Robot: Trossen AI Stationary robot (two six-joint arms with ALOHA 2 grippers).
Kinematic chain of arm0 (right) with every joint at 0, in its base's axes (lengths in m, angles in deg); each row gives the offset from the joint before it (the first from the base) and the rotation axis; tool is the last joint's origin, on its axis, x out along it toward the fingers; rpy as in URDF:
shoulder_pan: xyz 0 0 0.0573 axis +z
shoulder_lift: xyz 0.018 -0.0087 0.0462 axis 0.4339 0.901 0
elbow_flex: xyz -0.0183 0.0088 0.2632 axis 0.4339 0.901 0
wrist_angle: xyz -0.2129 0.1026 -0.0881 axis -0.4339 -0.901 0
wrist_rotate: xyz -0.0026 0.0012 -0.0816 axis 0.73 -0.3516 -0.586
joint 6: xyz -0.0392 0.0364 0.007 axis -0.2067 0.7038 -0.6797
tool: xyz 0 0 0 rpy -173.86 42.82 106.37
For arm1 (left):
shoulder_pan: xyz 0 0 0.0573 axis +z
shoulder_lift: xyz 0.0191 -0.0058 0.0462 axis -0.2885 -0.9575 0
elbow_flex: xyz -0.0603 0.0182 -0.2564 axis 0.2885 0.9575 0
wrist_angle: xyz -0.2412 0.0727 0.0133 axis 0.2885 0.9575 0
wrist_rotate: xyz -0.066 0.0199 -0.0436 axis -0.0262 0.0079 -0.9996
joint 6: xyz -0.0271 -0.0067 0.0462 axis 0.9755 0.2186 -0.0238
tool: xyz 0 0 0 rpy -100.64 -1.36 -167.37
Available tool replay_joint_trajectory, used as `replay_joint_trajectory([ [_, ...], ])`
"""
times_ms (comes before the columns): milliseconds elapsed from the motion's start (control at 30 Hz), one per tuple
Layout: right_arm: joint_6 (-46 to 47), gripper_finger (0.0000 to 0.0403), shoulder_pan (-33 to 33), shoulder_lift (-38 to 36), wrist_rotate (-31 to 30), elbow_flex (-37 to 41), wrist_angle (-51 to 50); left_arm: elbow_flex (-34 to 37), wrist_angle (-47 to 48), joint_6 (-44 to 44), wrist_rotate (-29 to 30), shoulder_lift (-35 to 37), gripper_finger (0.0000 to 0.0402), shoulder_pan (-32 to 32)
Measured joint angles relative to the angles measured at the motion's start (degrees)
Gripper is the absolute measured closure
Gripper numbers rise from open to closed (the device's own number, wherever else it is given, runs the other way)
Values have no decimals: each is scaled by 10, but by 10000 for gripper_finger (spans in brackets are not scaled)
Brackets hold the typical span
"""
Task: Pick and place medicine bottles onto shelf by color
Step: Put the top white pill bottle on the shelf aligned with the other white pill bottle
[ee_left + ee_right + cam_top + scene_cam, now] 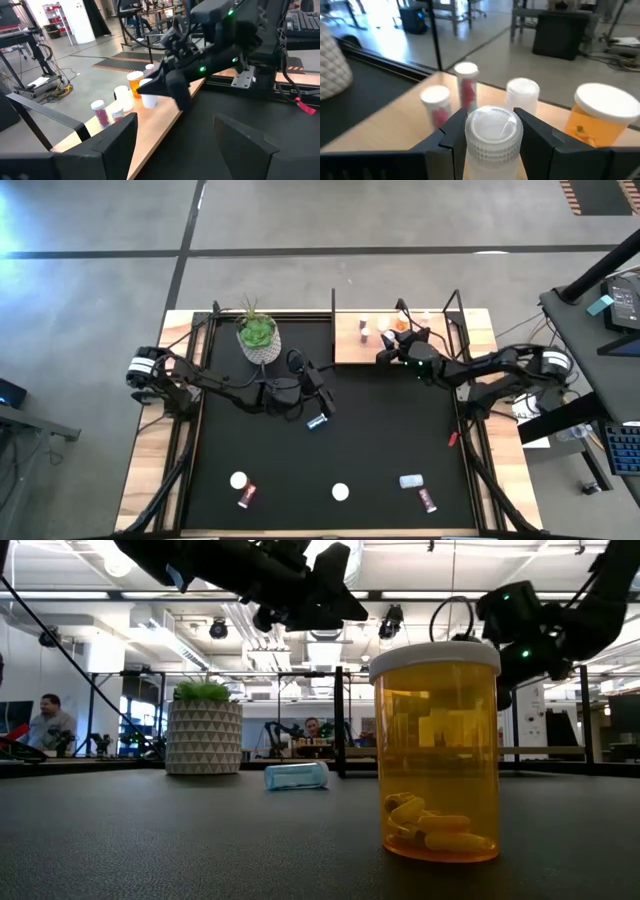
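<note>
My right gripper [384,355] is over the light-wood shelf [350,350] at the table's far side, shut on a white-capped white bottle [492,137]. Beside it on the shelf stand two pink bottles [466,87], a white one [522,95] and an orange one [600,117]. My left gripper [320,398] hangs open and empty above mid-mat, over a blue bottle [318,423] that lies on its side. An orange bottle [435,750] stands upright near the front edge. My right gripper pinches the white bottle between its two fingers [452,132], which lie on opposite sides just below its cap [492,125]. The bottle stands upright between them. In the left wrist view its base [149,104] sits at the shelf board; whether it rests there I cannot tell.
A white pot with a green plant [258,338] stands at the far left of the mat. Near the front edge a white-capped bottle [238,479] stands upright, and two pink ones [246,497] and a pale blue one [411,480] lie. Black posts [333,305] rise at the shelf ends.
</note>
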Motion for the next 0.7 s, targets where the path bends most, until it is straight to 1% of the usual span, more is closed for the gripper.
replay_joint_trajectory([
  [200,0,273,-9,62,-1,-33,2,0,0,0,0,0,157,0],
  [333,20,273,-25,92,-1,-48,3,0,0,0,0,0,157,0],
  [467,31,273,-41,117,-3,-54,24,0,0,0,0,0,157,0],
  [700,30,271,-43,141,-2,-53,65,0,0,0,0,0,157,0],
])
